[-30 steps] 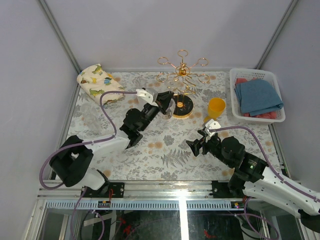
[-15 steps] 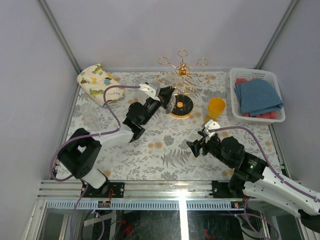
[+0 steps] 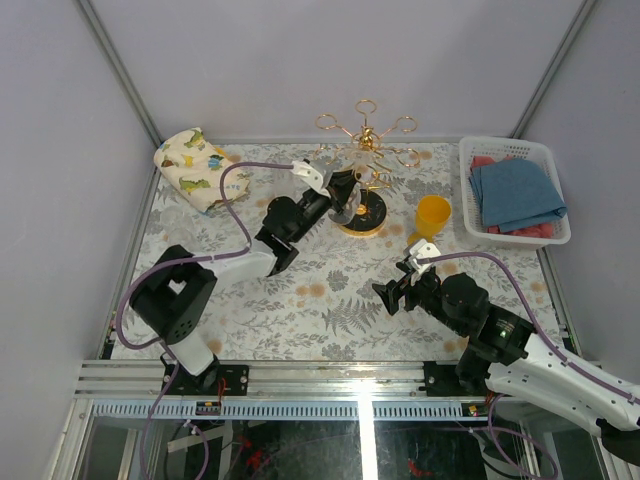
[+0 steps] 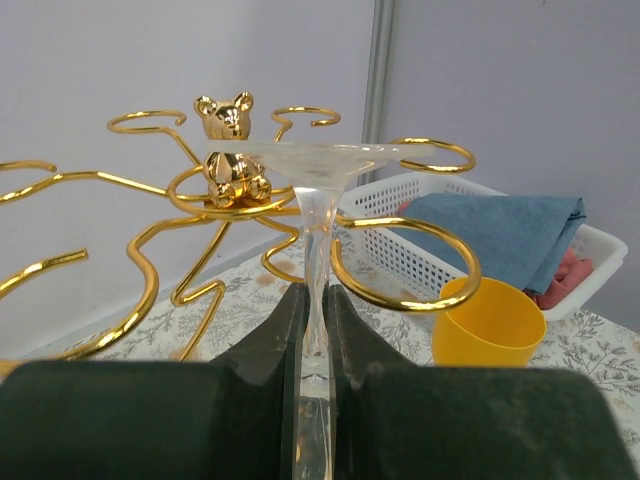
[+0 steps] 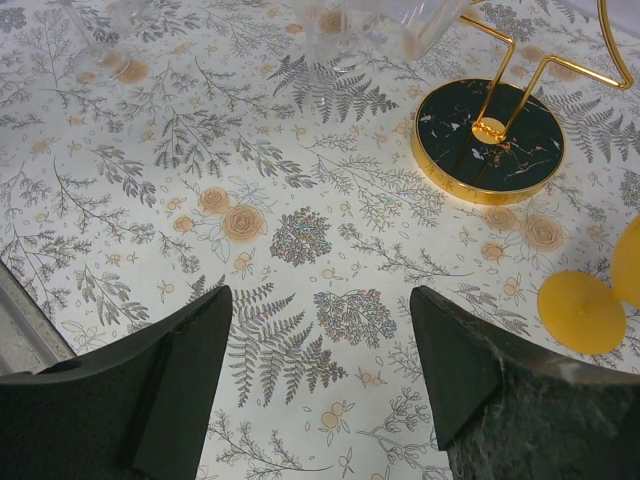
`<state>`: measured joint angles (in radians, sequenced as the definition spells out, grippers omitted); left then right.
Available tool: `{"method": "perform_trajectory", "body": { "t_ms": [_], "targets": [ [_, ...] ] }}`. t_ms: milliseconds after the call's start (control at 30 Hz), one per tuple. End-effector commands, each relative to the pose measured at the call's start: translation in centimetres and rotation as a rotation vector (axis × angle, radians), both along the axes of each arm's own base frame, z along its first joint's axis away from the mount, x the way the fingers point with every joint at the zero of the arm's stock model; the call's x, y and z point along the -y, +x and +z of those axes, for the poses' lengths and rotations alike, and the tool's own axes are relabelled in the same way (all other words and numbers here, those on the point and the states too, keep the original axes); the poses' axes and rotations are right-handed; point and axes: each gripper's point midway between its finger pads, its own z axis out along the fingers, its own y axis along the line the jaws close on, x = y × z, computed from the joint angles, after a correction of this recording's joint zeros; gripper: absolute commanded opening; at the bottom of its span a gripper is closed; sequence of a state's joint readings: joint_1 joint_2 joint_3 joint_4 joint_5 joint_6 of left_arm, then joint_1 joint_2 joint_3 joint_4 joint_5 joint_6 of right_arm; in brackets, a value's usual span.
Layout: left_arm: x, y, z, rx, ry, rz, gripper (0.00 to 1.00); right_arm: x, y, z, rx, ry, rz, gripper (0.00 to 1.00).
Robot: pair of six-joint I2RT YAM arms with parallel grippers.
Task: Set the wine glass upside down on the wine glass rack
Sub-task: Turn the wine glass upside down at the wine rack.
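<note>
The left wrist view shows the left gripper (image 4: 313,305) clamping the inverted wine glass (image 4: 300,158) beside the wine glass rack (image 4: 228,118). The right gripper (image 5: 318,305) gapes empty, black base (image 5: 490,135) at one o'clock.

yellow cup (image 3: 433,215) | white basket (image 3: 505,145): blue cloth (image 3: 515,192) inside | dinosaur-print pouch (image 3: 192,165)

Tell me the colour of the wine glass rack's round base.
The base is black with fine marbling and a gold rim, clearest in the right wrist view.
</note>
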<state>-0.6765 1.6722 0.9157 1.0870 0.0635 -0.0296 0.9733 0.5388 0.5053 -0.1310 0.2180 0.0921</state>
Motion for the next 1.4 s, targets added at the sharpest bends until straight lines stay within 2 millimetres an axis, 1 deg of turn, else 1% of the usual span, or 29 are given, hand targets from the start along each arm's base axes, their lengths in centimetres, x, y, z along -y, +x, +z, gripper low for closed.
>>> {"method": "perform_trajectory", "body": {
  "t_ms": [0, 300, 400, 733, 1067, 1167, 1367],
  "targets": [
    [0.3, -0.3, 4.4, 0.109, -0.074, -0.036, 0.0, -0.4, 0.1, 1.6, 0.018, 0.047, 0.002, 0.8],
    [1.6, -0.2, 4.2, 0.103, -0.043, -0.091, 0.0, -0.2, 0.0, 1.5, 0.014, 0.047, 0.001, 0.81],
    [2.2, 0.0, 3.7, 0.089, -0.025, -0.111, 0.0, -0.2, 0.0, 1.4, 0.012, 0.047, -0.001, 0.82],
    [2.8, -0.2, 3.2, 0.078, -0.003, -0.146, 0.0, -0.4, -0.1, 1.2, 0.01, 0.043, 0.006, 0.92],
    [4.0, -0.7, 2.7, 0.073, 0.034, -0.213, 0.0, -0.5, -0.1, 1.0, 0.004, 0.039, 0.013, 0.94],
    [4.1, -0.9, 2.6, 0.071, 0.03, -0.225, 0.0, -0.5, -0.1, 0.9, 0.005, 0.038, 0.011, 0.94],
    [3.7, -1.9, 2.6, 0.065, 0.001, -0.246, 0.0, -0.5, 0.0, 0.9, 0.007, 0.039, 0.006, 0.94]
  ]
}}
